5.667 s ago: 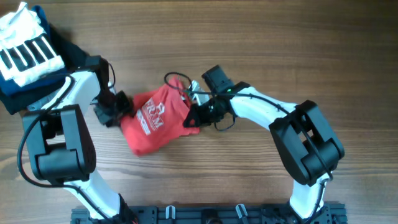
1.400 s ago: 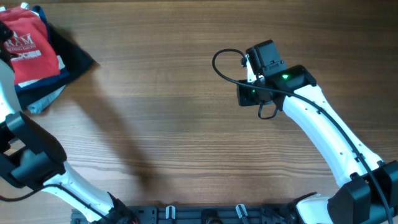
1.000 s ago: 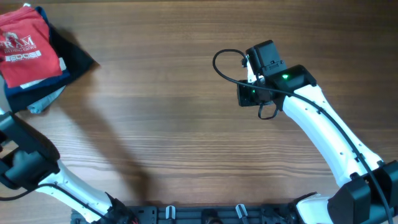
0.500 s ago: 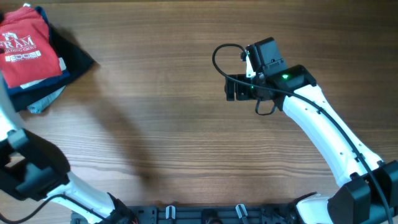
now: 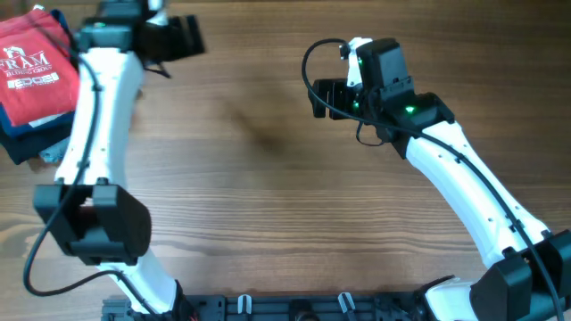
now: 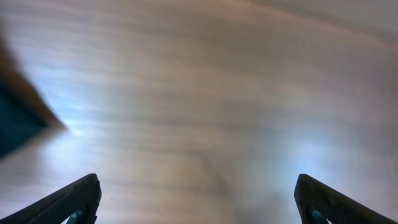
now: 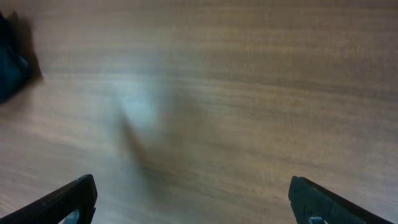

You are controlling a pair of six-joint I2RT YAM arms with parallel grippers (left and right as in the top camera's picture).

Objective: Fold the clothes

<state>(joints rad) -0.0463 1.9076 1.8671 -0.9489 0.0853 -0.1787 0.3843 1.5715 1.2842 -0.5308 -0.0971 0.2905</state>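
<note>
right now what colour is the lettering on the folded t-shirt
White, on the red T-shirt; overhead view.

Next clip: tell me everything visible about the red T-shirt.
The red T-shirt lies folded into a compact rectangular packet, soft cotton-looking cloth with white printed lettering facing up. It rests on a navy folded pile at the table's far left, slightly askew, its left edge cut by the frame. Nothing grips it.
</note>
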